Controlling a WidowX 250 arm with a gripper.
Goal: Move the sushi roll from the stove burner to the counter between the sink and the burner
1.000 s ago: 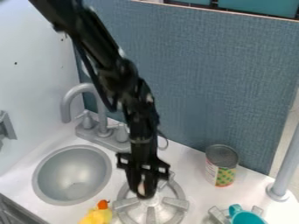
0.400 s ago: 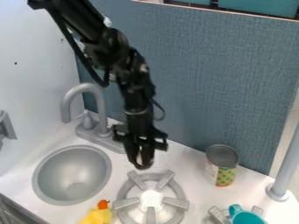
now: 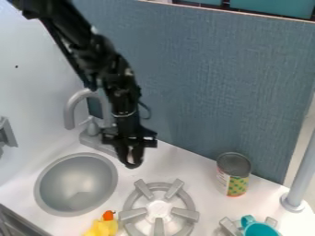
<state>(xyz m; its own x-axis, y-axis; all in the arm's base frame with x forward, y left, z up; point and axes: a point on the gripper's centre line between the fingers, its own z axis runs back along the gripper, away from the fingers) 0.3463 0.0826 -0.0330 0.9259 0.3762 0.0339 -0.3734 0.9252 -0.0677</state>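
Burner in the open as the gripper shifts toward the faucet

We see the gripper beyond the burner's far edge, toward the faucet, its tip pointing down over the pale desk. A second ago it covered part of the burner; since then it has gone up and across the view, leaving the ring and its raised prongs in plain sight. For the burner, we take this to mean that the gripper is well apart from it now and no longer in a position to work on it.

We cannot tell how far open the gripper is, nor whether it has hold of anything — the dark parts around its tip do not settle it.

The burner sits on the desk in the lower middle of the view, right of the round sink. Just beside it lies a yellow toy with an orange top. Farther right stands an upright can, near the blue backboard, with a teal cup at the bottom edge — all where they were.
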